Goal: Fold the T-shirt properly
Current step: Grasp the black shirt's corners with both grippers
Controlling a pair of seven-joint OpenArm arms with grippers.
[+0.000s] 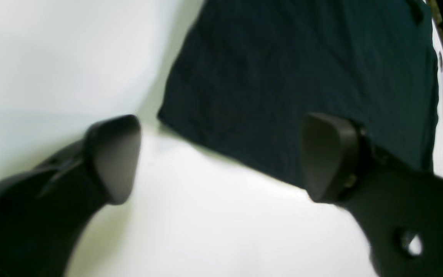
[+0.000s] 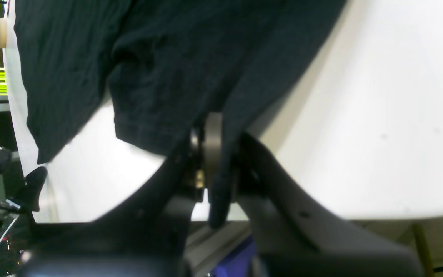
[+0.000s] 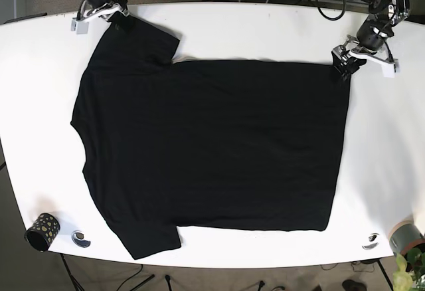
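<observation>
Left wrist view: the left gripper [image 1: 221, 157] stands wide open, its two dark rounded pads well apart and holding nothing. One pad [image 1: 115, 157] hangs over the bare white tabletop [image 1: 214, 231]; the other [image 1: 327, 156] overlaps the hem edge of the dark, near-black cotton T-shirt [image 1: 302, 77]. The hem corner lies between the jaws, a placement that suggests the gripper is lined up to take that corner. The picture is soft, so whether the pad touches the cloth cannot be told.

Right wrist view: the right gripper [image 2: 217, 161] is clamped tight on a fold of the T-shirt [image 2: 167, 69], a tongue of fabric pinched between its fingers and hanging below them. The cloth rises from the table into the grip, apparently so that the sleeve corner can be carried over.

Base view: the T-shirt [image 3: 212, 151] lies spread flat and face-on across the middle of the white table [image 3: 385, 171], collar side toward the view's left, hem toward the right. The right gripper [image 3: 109, 13] holds the far sleeve at upper left; the left gripper [image 3: 348, 62] sits at the far hem corner at upper right. With both arms on the far edge, the first fold seems about to begin. A small speckled black cup [image 3: 42, 230] stands near the front left table edge, apart from the cloth.
</observation>
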